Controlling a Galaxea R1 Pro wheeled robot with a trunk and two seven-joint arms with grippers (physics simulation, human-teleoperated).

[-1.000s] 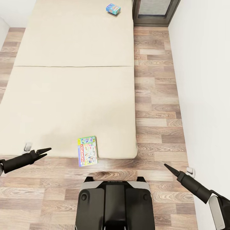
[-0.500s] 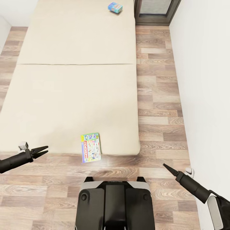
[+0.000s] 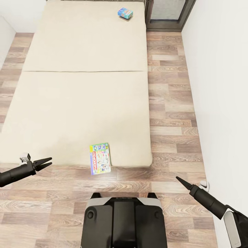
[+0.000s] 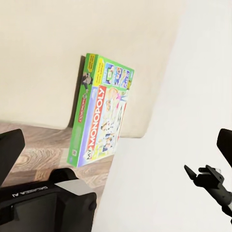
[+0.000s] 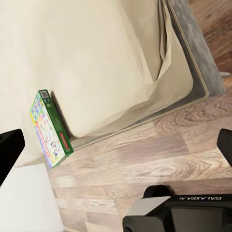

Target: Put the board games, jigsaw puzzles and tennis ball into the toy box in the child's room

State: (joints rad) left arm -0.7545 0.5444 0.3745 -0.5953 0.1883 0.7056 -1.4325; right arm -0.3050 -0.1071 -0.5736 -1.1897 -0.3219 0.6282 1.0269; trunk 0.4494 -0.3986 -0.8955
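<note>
The bed (image 3: 82, 100) is a cream mattress in two panels, right in front of me. A busy multicolour board game (image 3: 100, 158) lies at its near edge and overhangs the floor; the left wrist view shows it lettered MONOPOLY (image 4: 101, 113), and it is also in the right wrist view (image 5: 48, 130). A small blue board game (image 3: 125, 13) lies at the bed's far end. My left gripper (image 3: 46, 162) hangs open over the floor, left of the near game. My right gripper (image 3: 179, 179) is open over the floor to the right. Both are empty.
My dark base (image 3: 124, 220) stands on the wood-plank floor just short of the bed. A floor strip (image 3: 168, 103) runs between the bed and the white wall (image 3: 220, 86). A dark-framed panel (image 3: 168, 13) stands at the far right. The small white object (image 3: 205, 185) by the wall is part of my right arm.
The whole picture has shifted a little, so the camera moved; the bed and games now sit slightly further right. Both arms keep nearly the same pose, and the games lie where they were.
</note>
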